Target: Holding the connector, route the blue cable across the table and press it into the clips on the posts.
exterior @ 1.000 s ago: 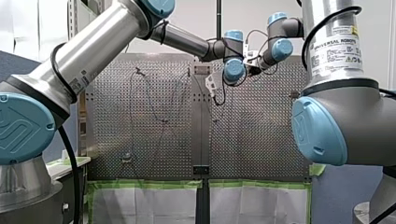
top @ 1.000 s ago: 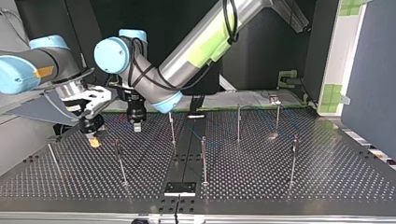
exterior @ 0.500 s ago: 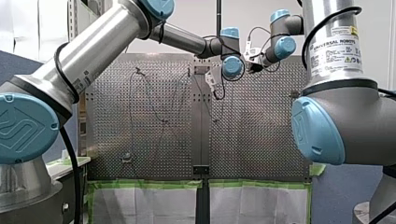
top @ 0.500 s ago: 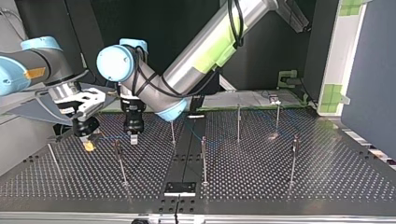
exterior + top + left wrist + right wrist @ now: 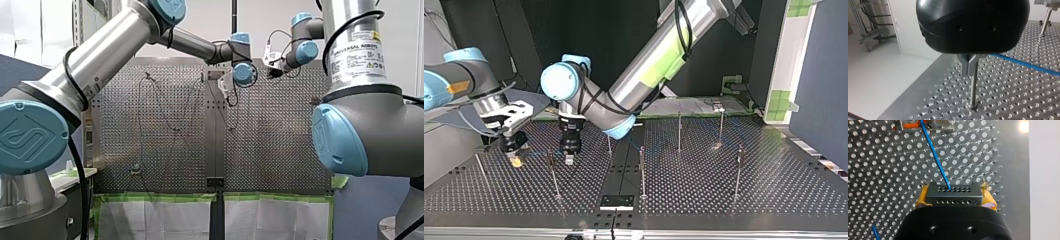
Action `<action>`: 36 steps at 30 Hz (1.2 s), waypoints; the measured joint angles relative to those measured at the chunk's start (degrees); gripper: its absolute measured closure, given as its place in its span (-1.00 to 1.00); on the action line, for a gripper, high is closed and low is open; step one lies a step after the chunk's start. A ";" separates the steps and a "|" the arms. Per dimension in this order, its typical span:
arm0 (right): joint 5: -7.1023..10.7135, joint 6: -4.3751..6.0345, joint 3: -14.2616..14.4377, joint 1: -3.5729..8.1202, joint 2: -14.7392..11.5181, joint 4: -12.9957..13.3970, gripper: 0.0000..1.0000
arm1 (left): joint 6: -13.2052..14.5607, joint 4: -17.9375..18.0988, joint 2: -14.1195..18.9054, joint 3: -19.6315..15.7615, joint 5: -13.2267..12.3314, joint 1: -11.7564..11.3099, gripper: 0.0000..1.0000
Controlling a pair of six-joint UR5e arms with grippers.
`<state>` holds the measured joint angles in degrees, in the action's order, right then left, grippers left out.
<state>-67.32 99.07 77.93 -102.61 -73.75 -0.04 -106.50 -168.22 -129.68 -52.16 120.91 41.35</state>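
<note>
Your right end effector (image 5: 954, 199) clamps the black perforated connector (image 5: 953, 191). Thin blue cable (image 5: 934, 157) runs straight ahead over the perforated metal desk (image 5: 878, 170). Slim steel post (image 5: 973, 92) sits just beside your left end effector (image 5: 968, 68), grip unreadable.

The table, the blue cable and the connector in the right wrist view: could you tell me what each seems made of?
Table: bare metal, probably aluminium; dull grey, glare spots, drilled holes.
Blue cable: likely plastic-jacketed; smooth, slightly glossy.
Connector: probably moulded plastic; matte black block with two rows of small holes.
</note>
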 joint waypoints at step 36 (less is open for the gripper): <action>2.61 -0.14 -3.94 2.90 4.36 0.32 1.00 | -1.33 -5.58 -5.44 5.96 -2.61 -1.76 -1.00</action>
<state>-64.71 98.93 73.99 -99.72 -69.39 0.27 -107.83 -173.80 -135.11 -46.21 118.31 39.59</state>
